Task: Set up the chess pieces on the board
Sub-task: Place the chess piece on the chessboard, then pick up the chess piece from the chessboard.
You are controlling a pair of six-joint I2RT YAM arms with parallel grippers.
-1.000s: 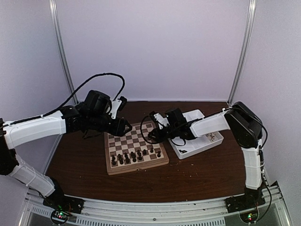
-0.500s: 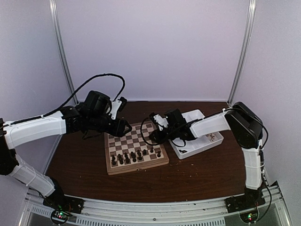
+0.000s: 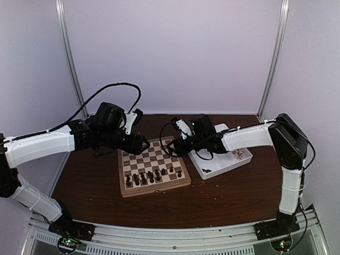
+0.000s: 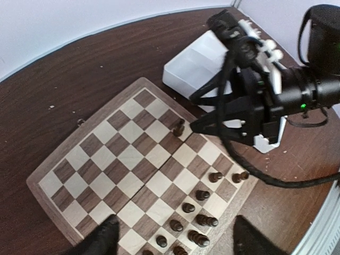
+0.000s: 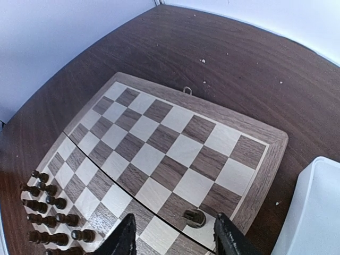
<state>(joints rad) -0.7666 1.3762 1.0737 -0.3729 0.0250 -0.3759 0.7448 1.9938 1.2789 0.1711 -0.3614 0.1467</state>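
Note:
The board (image 3: 146, 154) lies mid-table, with several dark chess pieces (image 3: 153, 175) in two rows along its near edge. My right gripper (image 5: 178, 239) hangs open just above the board's right edge. One dark piece (image 5: 194, 218) stands on a square between its fingertips, touching neither. That same piece (image 4: 179, 127) shows in the left wrist view, below the right gripper (image 4: 212, 125). My left gripper (image 4: 178, 241) is open and empty, hovering over the rows of pieces (image 4: 202, 195) at the board's (image 4: 122, 154) near side.
A white compartmented tray (image 3: 226, 159) sits just right of the board, holding a few small pieces. Its wall (image 5: 319, 212) is close to my right fingers. Black cables loop from both wrists. Bare brown table surrounds the board.
My right gripper has opened and drawn up and back a little, leaving the dark piece standing on the board. The left gripper's fingers have spread slightly wider; that arm stays put.

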